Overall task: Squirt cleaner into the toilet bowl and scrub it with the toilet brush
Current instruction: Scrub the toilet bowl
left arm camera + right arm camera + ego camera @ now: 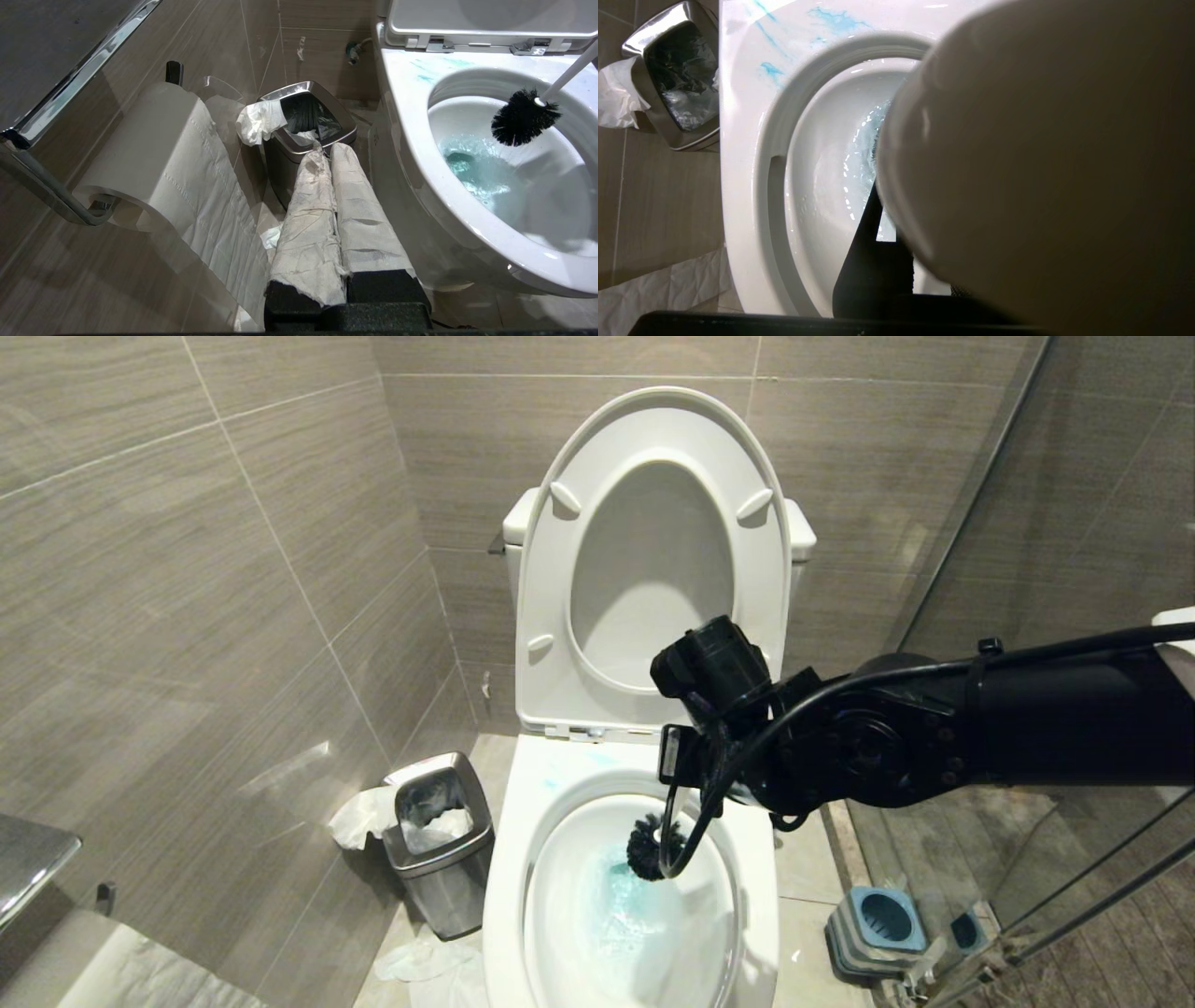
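Toilet brush (651, 845) hangs head-down inside the toilet bowl (509, 887), black bristles just above the blue-tinted cleaner (611, 905) water, near the hinge end; right gripper (686, 770) jaws closed on the upper handle. Likely light, stiff slim plastic, slick when wet, springy bristles, so hold high on the handle near the knob, firmly against twisting. Left gripper (334, 219) parked beside the bowl's outer wall, jaws shut, empty.

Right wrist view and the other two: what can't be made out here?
- Right hand's grip on the toilet brush: head view, the arm covers it; right wrist view, the handle's knob fills the frame.
- Bristles touching the toilet bowl: unclear in any view.
- Left hand: absent from head view.
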### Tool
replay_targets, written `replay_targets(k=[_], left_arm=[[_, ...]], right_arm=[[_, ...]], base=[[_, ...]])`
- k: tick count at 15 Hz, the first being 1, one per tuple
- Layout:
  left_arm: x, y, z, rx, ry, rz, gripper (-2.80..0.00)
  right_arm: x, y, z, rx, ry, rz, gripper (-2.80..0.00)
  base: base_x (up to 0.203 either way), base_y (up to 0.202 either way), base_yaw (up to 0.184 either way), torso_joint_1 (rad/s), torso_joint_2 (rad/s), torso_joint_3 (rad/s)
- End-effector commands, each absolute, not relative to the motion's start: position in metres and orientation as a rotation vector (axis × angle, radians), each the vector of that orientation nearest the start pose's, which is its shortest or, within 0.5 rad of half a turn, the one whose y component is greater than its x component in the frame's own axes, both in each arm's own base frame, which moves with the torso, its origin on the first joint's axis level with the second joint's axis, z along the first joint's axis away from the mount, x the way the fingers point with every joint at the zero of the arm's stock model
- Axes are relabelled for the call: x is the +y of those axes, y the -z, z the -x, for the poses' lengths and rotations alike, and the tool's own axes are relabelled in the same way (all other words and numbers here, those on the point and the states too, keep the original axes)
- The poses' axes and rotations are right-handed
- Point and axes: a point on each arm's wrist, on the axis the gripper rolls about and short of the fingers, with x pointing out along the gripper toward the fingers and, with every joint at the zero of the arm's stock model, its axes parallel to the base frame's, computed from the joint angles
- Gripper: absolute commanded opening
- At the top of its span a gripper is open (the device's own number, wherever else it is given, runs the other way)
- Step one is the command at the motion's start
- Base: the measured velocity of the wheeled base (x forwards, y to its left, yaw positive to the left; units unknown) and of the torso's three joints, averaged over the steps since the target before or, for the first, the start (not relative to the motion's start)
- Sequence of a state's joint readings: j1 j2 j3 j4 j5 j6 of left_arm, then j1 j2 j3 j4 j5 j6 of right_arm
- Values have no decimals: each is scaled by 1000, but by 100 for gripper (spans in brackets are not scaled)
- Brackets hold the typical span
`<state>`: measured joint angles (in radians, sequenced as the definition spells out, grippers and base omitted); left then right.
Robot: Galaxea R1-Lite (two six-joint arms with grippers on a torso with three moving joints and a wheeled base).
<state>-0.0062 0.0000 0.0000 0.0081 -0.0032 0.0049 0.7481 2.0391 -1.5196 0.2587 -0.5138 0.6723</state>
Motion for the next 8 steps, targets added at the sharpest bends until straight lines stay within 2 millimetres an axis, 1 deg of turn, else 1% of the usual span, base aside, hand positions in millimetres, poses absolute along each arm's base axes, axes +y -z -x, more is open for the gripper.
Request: replay_targets(k=[1,5,7,8], left_arm=[[0,-74,23,9,9,-5,-280],[0,-74,23,10,9,-5,-280],[0,-74,23,10,9,-5,-280],[0,-74,23,11,9,-5,-280]], right_arm=[[269,-157,-303,694,10,-161,-280],[292,-94,-326,773,53,-109,-280],[305,-69,-340,783,67,-102,-280],[311,-60,-346,780,69,-103,-280]], base=[[0,0,0,0,0,0],[0,0,0,0,0,0],[0,0,0,0,0,0],[0,0,0,0,0,0]])
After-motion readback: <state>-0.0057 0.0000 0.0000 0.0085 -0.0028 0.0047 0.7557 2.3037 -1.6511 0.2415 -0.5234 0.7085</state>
